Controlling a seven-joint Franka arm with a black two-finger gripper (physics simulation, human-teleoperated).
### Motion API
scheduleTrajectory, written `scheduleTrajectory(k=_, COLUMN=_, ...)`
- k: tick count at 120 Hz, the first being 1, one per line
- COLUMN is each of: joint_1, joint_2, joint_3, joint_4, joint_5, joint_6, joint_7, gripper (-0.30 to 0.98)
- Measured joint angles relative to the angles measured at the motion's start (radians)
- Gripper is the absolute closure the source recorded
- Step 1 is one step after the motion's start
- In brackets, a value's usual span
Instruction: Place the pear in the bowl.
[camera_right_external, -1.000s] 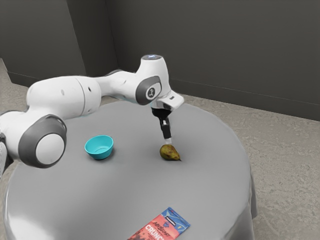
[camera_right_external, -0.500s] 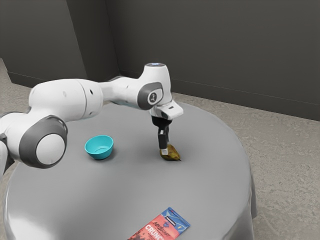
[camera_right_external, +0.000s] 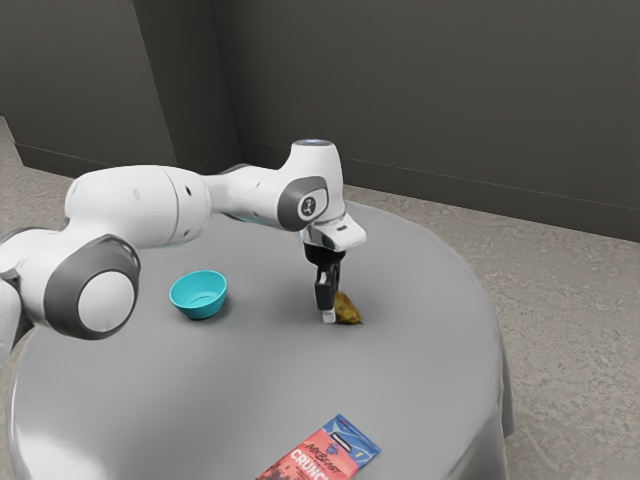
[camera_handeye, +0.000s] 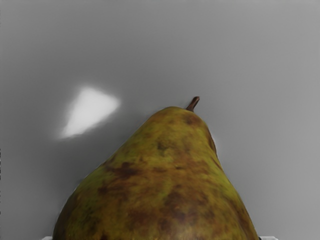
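The black gripper (camera_right_external: 329, 312) is down at the table around the pear (camera_right_external: 349, 309), its near finger hiding part of the fruit's rounded end. Seen from the wrist, the brown-green pear (camera_handeye: 165, 185) lies on its side with its stem pointing away from the hand. Pale fingertips of the gripper (camera_handeye: 159, 238) stand wide apart, one at either side of the pear's broad body; the gripper looks open. Off toward the exterior view's left, the turquoise bowl (camera_right_external: 199, 296) stands upright with nothing visible inside.
A red and blue snack packet (camera_right_external: 325, 452) lies near the bottom of the exterior view. The round grey table (camera_right_external: 250, 375) has bare surface between bowl and pear. The arm passes above the table behind the bowl.
My hand has come down from above the pear until its fingertips are beside it near the tabletop. The pear, bowl and packet have not visibly moved.
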Motion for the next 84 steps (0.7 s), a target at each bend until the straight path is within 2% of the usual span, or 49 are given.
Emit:
scheduleTrajectory(k=21, joint_1=0.0, joint_2=0.0, joint_3=0.0, joint_4=0.0, joint_5=-0.002, joint_6=0.01, joint_7=0.011, gripper=0.34)
scheduleTrajectory(k=60, joint_1=0.003, joint_2=-0.054, joint_3=0.01, joint_4=0.0, joint_5=0.0, joint_6=0.022, joint_7=0.005, gripper=0.49)
scheduleTrajectory(k=84, joint_1=0.095, joint_2=-0.154, joint_3=0.06, joint_4=-0.046, joint_5=-0.027, joint_6=-0.011, joint_7=-0.001, gripper=0.59)
